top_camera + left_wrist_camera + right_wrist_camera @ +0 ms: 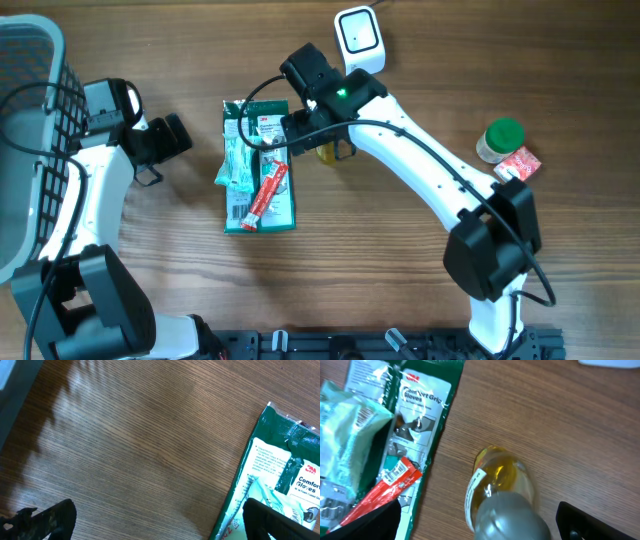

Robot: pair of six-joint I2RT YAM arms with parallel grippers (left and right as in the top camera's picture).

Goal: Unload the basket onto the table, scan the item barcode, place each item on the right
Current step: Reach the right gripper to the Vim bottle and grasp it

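A small bottle of yellow liquid with a grey cap (502, 495) stands on the wooden table just right of a green gloves pack (427, 405). My right gripper (482, 525) is open and straddles the bottle, one finger on each side without touching it. From overhead only a yellow sliver of the bottle (328, 153) shows under the right gripper (322, 140). The white scanner (359, 38) sits at the back of the table, behind that arm. My left gripper (160, 522) hovers open and empty over bare wood, left of the gloves pack (280, 475).
A red stick packet (267, 195) and a teal packet (237, 160) lie on the gloves pack (280, 205). A green-lidded jar (500, 138) and a red box (518, 165) sit at the right. A grey wire basket (25, 130) fills the left edge.
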